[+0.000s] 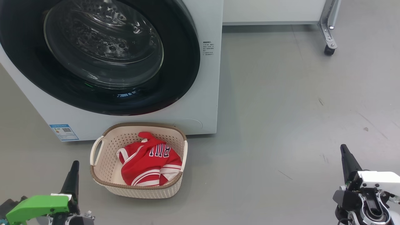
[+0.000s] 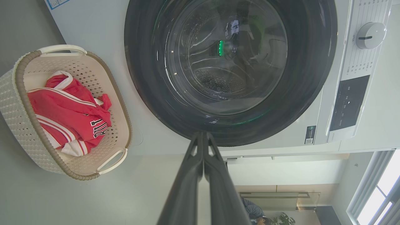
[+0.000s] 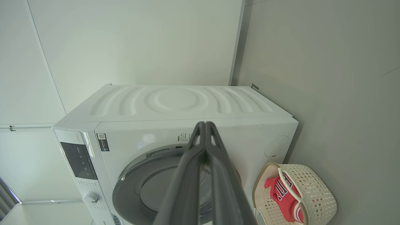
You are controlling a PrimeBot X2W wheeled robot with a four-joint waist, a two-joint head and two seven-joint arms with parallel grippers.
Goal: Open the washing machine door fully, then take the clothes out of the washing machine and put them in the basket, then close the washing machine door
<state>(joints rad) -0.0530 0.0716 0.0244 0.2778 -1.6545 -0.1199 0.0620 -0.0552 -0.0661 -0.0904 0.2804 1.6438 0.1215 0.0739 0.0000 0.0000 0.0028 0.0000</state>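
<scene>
The white washing machine (image 1: 200, 93) stands at the upper left, and its round black-rimmed glass door (image 1: 103, 50) lies flat against the front, closed. On the floor just in front sits the cream basket (image 1: 103, 175) holding the red clothes (image 1: 147, 164), a jersey with white trim and dark lettering. My left gripper (image 1: 75, 165) is low at the left, beside the basket, shut and empty. My right gripper (image 1: 343, 150) is low at the far right, well away from the machine, shut and empty. The left wrist view shows the door (image 2: 231, 65), basket (image 2: 18, 118) and clothes (image 2: 65, 109); the right wrist view shows the machine (image 3: 175, 103) and basket (image 3: 318, 193).
A white wheeled cabinet (image 1: 272, 12) stands behind the washer at the upper right, with a castor leg (image 1: 328, 40) on the grey floor (image 1: 297, 109). The control panel and dial (image 2: 370, 35) are on the machine's front.
</scene>
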